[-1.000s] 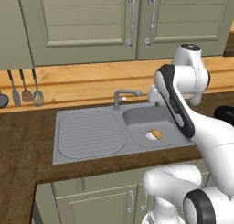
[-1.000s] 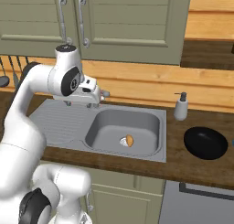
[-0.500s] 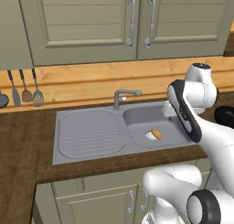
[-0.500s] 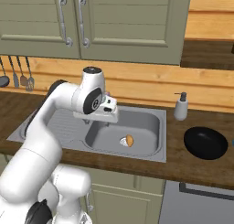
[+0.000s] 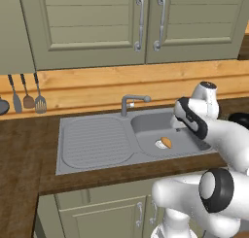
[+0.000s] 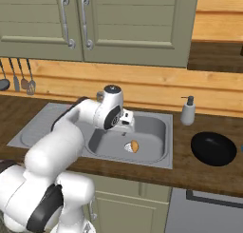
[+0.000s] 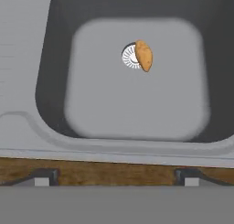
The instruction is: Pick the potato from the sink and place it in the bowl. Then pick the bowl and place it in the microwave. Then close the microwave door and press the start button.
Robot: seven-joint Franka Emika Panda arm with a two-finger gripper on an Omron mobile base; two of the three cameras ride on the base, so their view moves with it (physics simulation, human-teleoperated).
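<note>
**A:** 1 thing at a time, biggest first. What carries it all?

**B:** The dark brown wooden counter. Set into it is the grey steel sink, with 1 rounded basin and a ribbed drainboard. On the counter well to the right of the basin sits the round shallow black bowl, with nothing in it.

**A:** And the hand?

**B:** The white arm's 2-finger hand hangs over the basin, near its left wall in the right base view. In the hand view the 2 dark fingertips stand far apart at the bottom edge with nothing between them, so the hand is spread wide and holds nothing.

**A:** Where is the small orange-tan oval potato?

**B:** On the basin floor, touching the white drain ring and overlapping its right side. The first pick is not yet done.

**A:** Which way from the hand?

**B:** In the hand view it lies ahead, toward the top, a little right of the midline between the fingertips. Its long axis runs nearly straight up that view, so across the line joining the fingertips. I judge the hand must travel forward and down, with a slight shift right; the fingers would then close across the potato's narrow width without much turning.
</note>
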